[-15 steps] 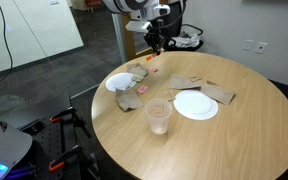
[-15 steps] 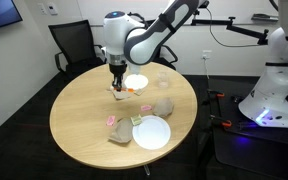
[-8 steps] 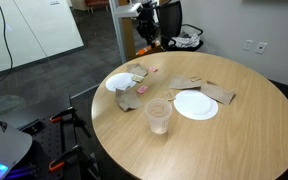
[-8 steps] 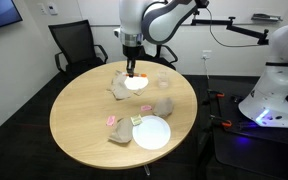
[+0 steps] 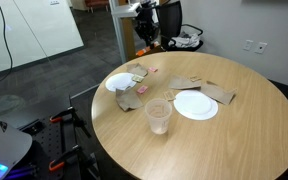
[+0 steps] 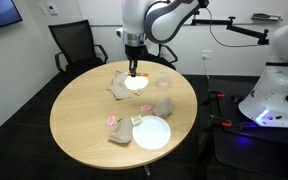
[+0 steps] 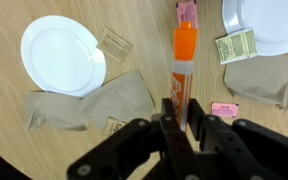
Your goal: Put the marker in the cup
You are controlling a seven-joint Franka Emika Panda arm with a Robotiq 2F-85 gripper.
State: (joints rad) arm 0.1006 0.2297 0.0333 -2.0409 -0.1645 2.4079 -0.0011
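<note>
My gripper (image 7: 182, 108) is shut on the white end of the orange-red marker (image 7: 184, 50), which points away from the wrist above the table. In both exterior views the gripper (image 5: 149, 40) (image 6: 134, 66) hangs above the table's far part, with the marker's orange tip (image 6: 134, 74) showing below the fingers. The clear plastic cup (image 5: 159, 115) stands upright and empty on the table, well away from the gripper. It shows faintly in an exterior view (image 6: 163, 78). I cannot make it out for certain in the wrist view.
Two white paper plates (image 5: 196, 104) (image 5: 118, 82) lie on the round wooden table (image 5: 214, 140). Brown paper scraps (image 7: 89, 100) (image 7: 269, 80) and small packets (image 7: 236, 46) lie around them. An office chair (image 6: 74, 45) and my own base stand beside the table.
Since a second ago the gripper has risen and shifted sideways with the marker. Over the last half second nothing has visibly moved.
</note>
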